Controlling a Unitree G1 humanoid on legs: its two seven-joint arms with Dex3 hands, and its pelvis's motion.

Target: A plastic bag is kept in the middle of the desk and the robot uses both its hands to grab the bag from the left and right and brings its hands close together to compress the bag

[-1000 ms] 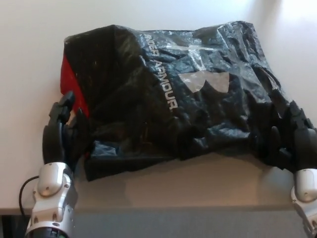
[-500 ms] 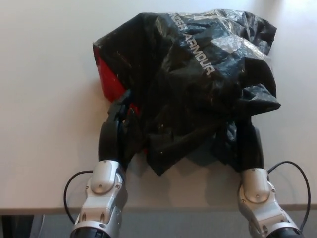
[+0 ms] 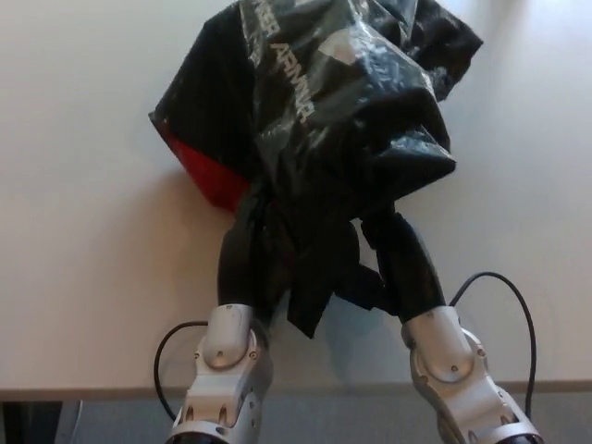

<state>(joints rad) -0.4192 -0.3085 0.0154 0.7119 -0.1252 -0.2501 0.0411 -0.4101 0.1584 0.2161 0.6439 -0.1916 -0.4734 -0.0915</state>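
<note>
We have the bag (image 3: 333,120) bunched mid-table (image 3: 83,231), our left robot hand (image 3: 245,254) and right robot hand (image 3: 402,254) each clenched on a side, close together. It seems light, soft, slippery; gathered folds give the surest hold.

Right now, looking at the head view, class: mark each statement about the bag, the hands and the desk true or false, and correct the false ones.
1. The plastic bag is mostly black with white lettering. True.
2. The bag lies flat and spread wide. False: it is bunched up into a mound.
3. The left hand and right hand are close together at the bag's near edge. True.
4. A blue patch shows at the bag's left edge. False: it is red.
5. The desk is white. True.
</note>
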